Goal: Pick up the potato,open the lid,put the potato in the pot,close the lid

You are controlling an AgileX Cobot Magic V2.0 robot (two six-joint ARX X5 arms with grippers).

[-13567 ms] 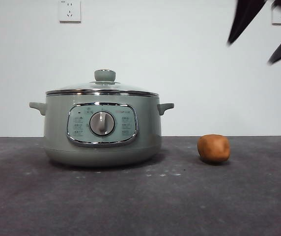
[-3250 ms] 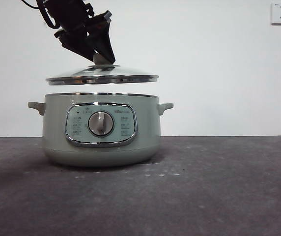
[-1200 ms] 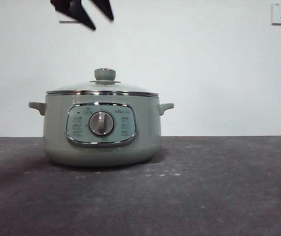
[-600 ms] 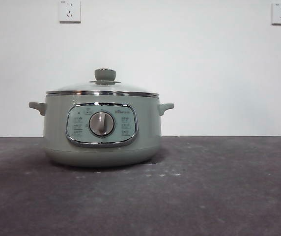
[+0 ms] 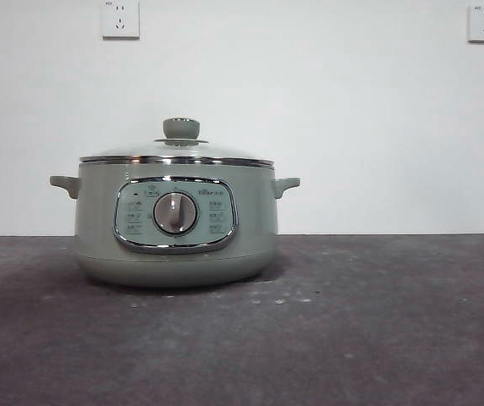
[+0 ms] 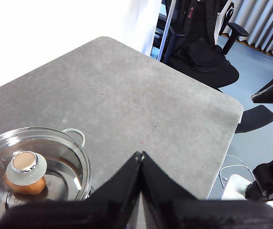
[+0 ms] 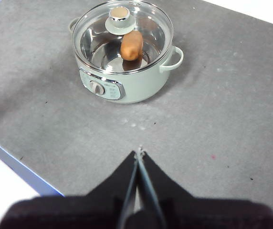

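Observation:
The sage-green pot (image 5: 174, 224) stands on the grey table with the glass lid (image 5: 176, 152) seated on its rim and the green knob (image 5: 180, 128) on top. Through the glass, the orange-brown potato (image 7: 131, 45) lies inside the pot; it also shows in the left wrist view (image 6: 27, 185) under the knob. My left gripper (image 6: 139, 157) is shut and empty, high above the table, off to one side of the pot (image 6: 31, 176). My right gripper (image 7: 139, 152) is shut and empty, high above the table in front of the pot (image 7: 124, 76). Neither arm shows in the front view.
Two wall sockets (image 5: 120, 19) sit on the white wall behind. The left wrist view shows the table's edge (image 6: 232, 119), with an office chair (image 6: 203, 62) and cables on the floor beyond it. A blue strip (image 7: 17, 160) runs along the table's near edge.
One second ago a black gripper tip hung at the top left above the lid; it has risen out of the front view. The pot and lid have not moved.

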